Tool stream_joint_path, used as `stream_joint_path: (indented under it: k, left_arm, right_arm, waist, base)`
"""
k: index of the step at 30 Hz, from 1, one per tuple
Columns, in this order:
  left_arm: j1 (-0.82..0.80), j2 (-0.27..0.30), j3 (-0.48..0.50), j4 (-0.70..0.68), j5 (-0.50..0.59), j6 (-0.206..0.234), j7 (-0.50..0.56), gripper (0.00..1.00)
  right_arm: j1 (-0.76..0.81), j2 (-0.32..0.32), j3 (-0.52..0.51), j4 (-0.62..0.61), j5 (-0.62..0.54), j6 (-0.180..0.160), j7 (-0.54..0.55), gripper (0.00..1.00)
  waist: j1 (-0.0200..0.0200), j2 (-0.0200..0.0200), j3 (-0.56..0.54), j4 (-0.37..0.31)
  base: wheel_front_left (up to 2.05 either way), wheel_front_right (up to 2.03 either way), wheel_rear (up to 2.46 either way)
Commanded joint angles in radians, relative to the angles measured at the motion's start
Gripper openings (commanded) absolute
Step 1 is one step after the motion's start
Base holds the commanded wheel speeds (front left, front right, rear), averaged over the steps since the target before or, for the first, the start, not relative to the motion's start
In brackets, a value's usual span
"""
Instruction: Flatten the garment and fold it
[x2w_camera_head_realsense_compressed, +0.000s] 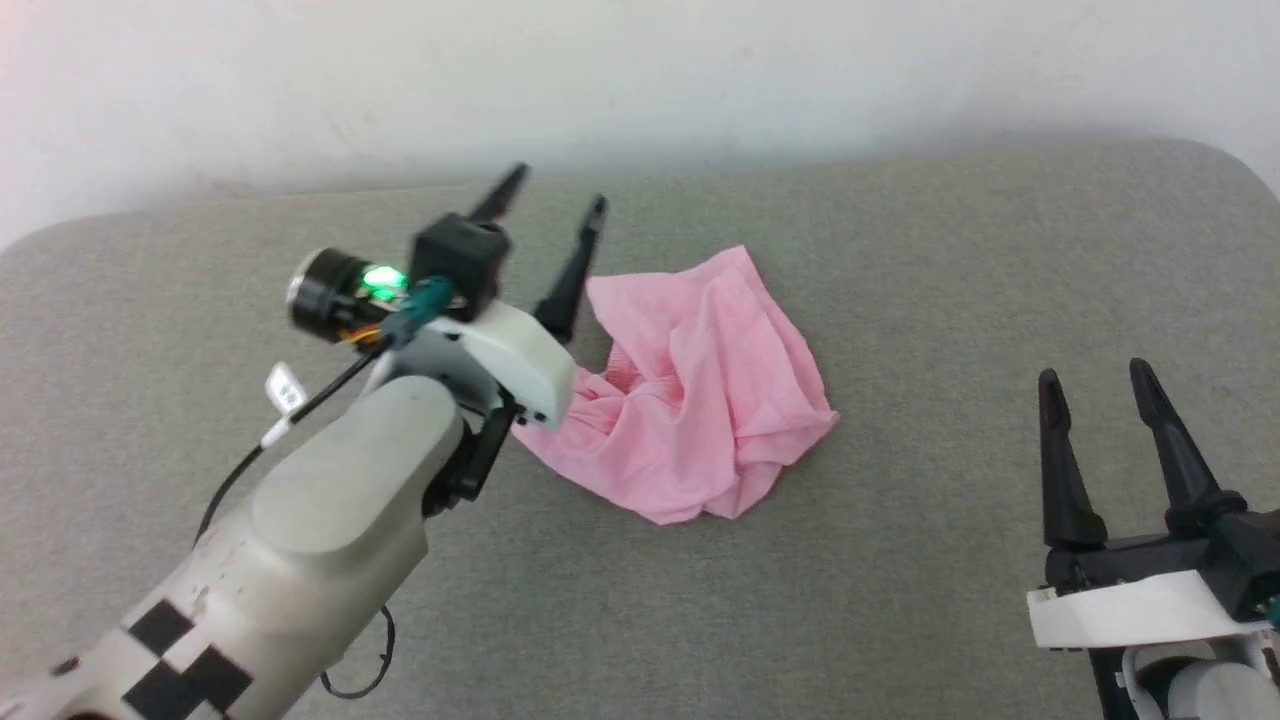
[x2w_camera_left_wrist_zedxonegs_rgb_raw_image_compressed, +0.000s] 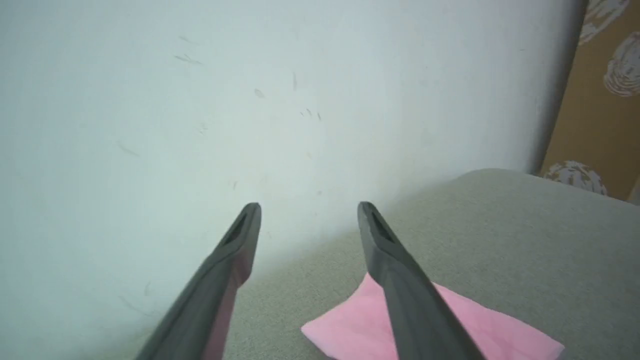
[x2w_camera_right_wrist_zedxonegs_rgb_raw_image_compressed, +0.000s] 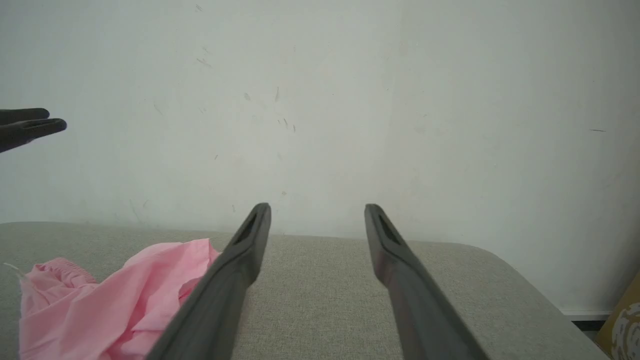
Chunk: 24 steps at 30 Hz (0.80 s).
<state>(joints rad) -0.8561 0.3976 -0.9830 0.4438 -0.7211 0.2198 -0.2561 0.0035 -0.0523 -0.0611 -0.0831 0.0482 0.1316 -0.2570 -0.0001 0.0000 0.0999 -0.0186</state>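
Observation:
The garment (x2w_camera_head_realsense_compressed: 700, 390) is a light pink, thin piece lying crumpled in a heap on the grey padded table (x2w_camera_head_realsense_compressed: 900, 260). My left gripper (x2w_camera_head_realsense_compressed: 555, 200) hovers raised above the heap's far left edge, its two dark fingers spread open with nothing between them. Through the left wrist view a flat pink corner of the garment (x2w_camera_left_wrist_zedxonegs_rgb_raw_image_compressed: 355, 330) lies below the open left gripper (x2w_camera_left_wrist_zedxonegs_rgb_raw_image_compressed: 309, 212). My right gripper (x2w_camera_head_realsense_compressed: 1095, 385) rests open at the near right, well clear of the cloth. The right wrist view has the garment (x2w_camera_right_wrist_zedxonegs_rgb_raw_image_compressed: 115, 300) at lower left, its gathered waistband showing, beside the open right gripper (x2w_camera_right_wrist_zedxonegs_rgb_raw_image_compressed: 317, 212).
A pale wall (x2w_camera_head_realsense_compressed: 640, 80) rises right behind the table's far edge. The table's rounded far right corner (x2w_camera_head_realsense_compressed: 1230, 170) is near. A brown patterned surface (x2w_camera_left_wrist_zedxonegs_rgb_raw_image_compressed: 600, 100) stands beyond that corner. The left fingertips (x2w_camera_right_wrist_zedxonegs_rgb_raw_image_compressed: 30, 125) poke into the right wrist view.

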Motion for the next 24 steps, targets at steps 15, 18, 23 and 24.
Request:
stream_joint_path:
  k: [15, 18, 23, 24]
  left_arm:
    - [0.547, -0.075, 0.559, -0.358, 0.381, 0.192, -0.006, 1.00]
    - [0.598, -0.100, 0.600, -0.358, 0.409, 0.164, -0.006, 1.00]
    - [0.693, -0.159, 0.680, -0.349, 0.469, 0.092, -0.006, 1.00]
    - [0.707, -0.169, 0.695, -0.348, 0.478, 0.077, -0.006, 1.00]
  right_arm:
    - [0.011, 0.002, 0.031, -0.019, 0.120, -0.001, -0.005, 1.00]
    - [0.020, 0.002, 0.047, 0.005, 0.133, -0.001, -0.005, 1.00]
    - [0.038, 0.002, 0.063, 0.068, 0.136, -0.001, -0.005, 1.00]
    - [0.039, 0.002, 0.063, 0.077, 0.136, -0.001, -0.005, 1.00]
  waist:
    - [0.0001, 0.0000, -0.028, 0.106]
    - [0.0001, 0.0000, -0.029, 0.110]
    - [0.0001, 0.0000, -0.033, 0.112]
    - [0.0001, 0.0000, -0.034, 0.113]
  base:
    - [0.00, 0.00, 0.00]
    - [0.00, 0.00, 0.00]
    - [0.00, 0.00, 0.00]
    - [0.00, 0.00, 0.00]
